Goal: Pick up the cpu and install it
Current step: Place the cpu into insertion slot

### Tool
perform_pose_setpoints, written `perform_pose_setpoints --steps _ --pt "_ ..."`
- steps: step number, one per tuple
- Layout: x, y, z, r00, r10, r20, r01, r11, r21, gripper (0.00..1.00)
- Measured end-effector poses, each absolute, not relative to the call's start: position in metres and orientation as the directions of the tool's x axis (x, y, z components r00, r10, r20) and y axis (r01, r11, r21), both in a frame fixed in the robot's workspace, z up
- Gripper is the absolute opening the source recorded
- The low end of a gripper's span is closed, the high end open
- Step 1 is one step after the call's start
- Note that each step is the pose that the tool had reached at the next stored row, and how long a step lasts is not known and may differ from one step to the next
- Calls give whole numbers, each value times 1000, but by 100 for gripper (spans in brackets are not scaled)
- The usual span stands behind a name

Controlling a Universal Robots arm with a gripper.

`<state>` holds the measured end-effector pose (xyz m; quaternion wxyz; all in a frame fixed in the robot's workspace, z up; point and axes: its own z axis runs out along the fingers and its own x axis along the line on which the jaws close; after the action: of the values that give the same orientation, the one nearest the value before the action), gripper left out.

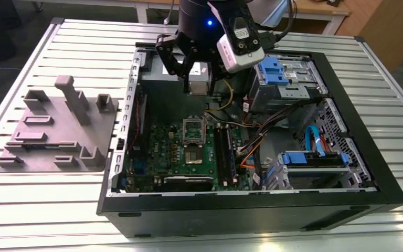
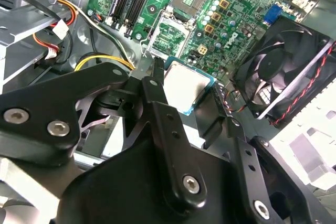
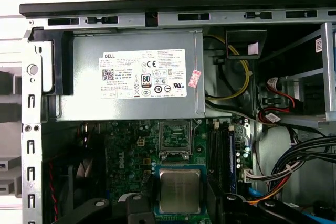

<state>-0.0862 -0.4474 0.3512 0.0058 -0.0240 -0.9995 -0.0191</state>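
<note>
I have the tool (image 2: 188, 92) clamped on the cpu (image 3: 179, 191), one finger against each side edge, raised above the motherboard (image 3: 128, 150) near its socket (image 3: 175, 139).

cpu (image 2: 185, 85) partly hidden behind jaws, fan (image 2: 281, 74) cut off by picture edge

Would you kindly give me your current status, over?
Gripper jaws shut on cpu. Held over motherboard, not seated. No obstruction seen.
</note>
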Motion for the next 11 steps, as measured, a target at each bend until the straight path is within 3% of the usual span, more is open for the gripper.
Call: perform_pose_setpoints --steps 11 --pt "-84 -467 331 -999 31 13 32 999 38 47"
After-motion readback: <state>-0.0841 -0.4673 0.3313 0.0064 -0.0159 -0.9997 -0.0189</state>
